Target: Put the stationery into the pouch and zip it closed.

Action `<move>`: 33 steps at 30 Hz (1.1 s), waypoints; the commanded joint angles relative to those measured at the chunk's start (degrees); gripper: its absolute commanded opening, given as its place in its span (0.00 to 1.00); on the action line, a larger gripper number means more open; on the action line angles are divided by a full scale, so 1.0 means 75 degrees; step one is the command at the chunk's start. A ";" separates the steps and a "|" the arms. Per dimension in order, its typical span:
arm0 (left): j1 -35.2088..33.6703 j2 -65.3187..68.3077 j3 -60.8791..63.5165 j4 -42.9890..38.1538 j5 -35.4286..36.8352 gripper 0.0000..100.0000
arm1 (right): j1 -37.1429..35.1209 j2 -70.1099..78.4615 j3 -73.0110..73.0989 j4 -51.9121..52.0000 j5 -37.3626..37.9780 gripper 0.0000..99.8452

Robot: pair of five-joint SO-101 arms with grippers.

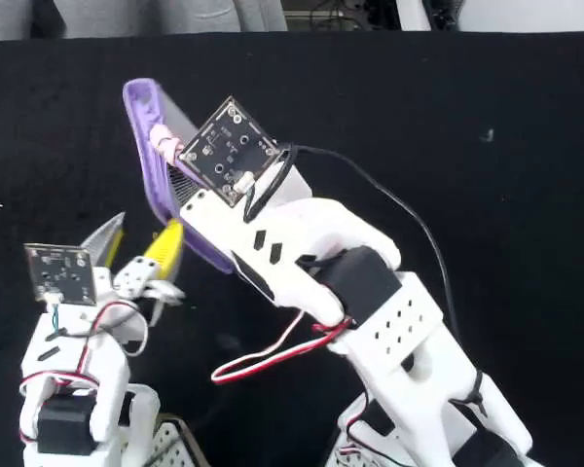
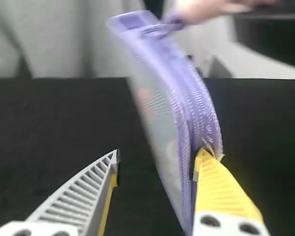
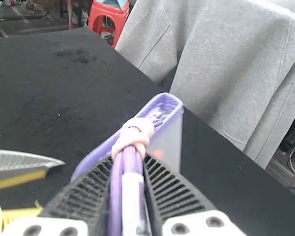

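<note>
Black covering spreads over the table (image 1: 487, 195), and grey fabric (image 3: 226, 73) hangs beyond its far edge. Above that surface the right tool (image 3: 130, 161) is pressed together on the purple pouch (image 1: 148, 146), its two black ribbed fingers pinching the purple strap just behind the pink tie (image 3: 135, 133). From that pinch the pouch stands away from the tool on its long edge, lifted off the table, probably so that the zip line is presented to the other arm instead of lying slack. The left tool (image 2: 160, 155) is spread wide at the opposite, nearer end of the pouch. The pouch's edge lies beyond its two fingers, at the tip of the yellow finger (image 2: 221, 191) and well apart from the grey finger (image 2: 83, 196). That open stance by the end looks like a setup for bracing the pouch, since a zip slides only when the fabric is held taut from both ends. A faint orange patch (image 3: 157, 155) shows through the translucent side close to the right tool's fingertips, perhaps stationery already inside, though what it is cannot be told. Whether the zip is fully closed cannot be judged either.
</note>
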 commanded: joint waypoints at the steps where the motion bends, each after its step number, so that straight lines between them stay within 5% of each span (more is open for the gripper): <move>1: -0.0920 0.0000 -0.0088 0.0094 0.0070 0.25 | 0.0094 -0.0229 -0.0053 0.0000 -0.0012 0.01; 10: -0.1166 0.0000 -0.0475 0.0352 0.0082 0.25 | 0.0094 0.0041 -0.0088 -0.0047 0.0000 0.01; 22: 0.0627 0.0000 -0.2948 0.2403 0.0070 0.25 | 0.0445 0.0053 -0.0088 -0.0059 0.0000 0.01; 33: 0.0651 0.0000 -0.2245 0.1700 0.0082 0.25 | 0.0422 0.0029 -0.0088 -0.0059 -0.0012 0.01</move>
